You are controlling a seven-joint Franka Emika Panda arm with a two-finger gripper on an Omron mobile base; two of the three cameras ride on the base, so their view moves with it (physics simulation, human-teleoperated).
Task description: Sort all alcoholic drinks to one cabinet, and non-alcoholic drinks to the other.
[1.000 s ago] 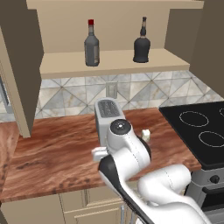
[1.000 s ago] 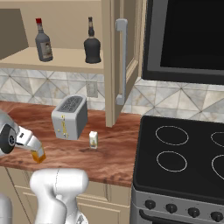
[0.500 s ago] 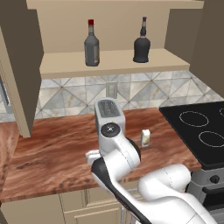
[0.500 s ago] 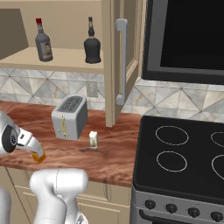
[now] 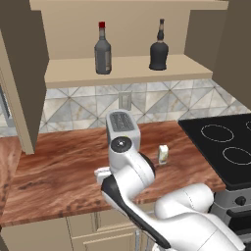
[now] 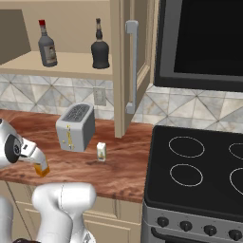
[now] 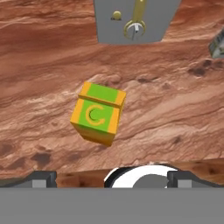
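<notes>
Green and orange-yellow carton (image 7: 98, 114) stands on the wooden counter (image 7: 175, 109) just ahead of the spread tool (image 7: 111, 177), untouched.

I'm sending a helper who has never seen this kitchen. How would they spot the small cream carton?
Start at the wooden counter left of the stove. Beside the grey toaster, on its stove side, stands the small cream carton. It is much smaller and paler than the toaster.
</notes>
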